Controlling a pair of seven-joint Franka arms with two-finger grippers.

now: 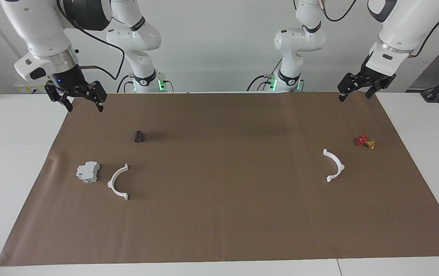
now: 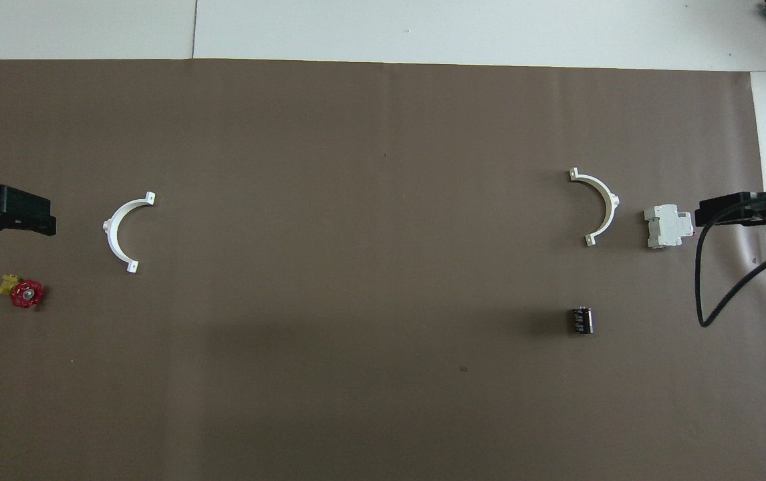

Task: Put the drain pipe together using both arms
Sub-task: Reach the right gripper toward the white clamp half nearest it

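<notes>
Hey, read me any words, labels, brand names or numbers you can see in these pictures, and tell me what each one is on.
None can be read.
Grey block: any print too small to read.
Black cylinder: markings too small to read.
Arm joint bands: marks too blurred to read.
Half-rings, valve, brown mat: no text visible.

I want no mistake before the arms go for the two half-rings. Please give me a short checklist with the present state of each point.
1. Left gripper open, holding nothing: ok.
2. Right gripper open, holding nothing: ok.
3. Half-ring at the left arm's end lies free on the mat: ok.
4. Half-ring at the right arm's end apart from the grey block: ok, but close.
5. Valve apart from its half-ring: ok.
6. Half-rings joined: not ok, far apart.
</notes>
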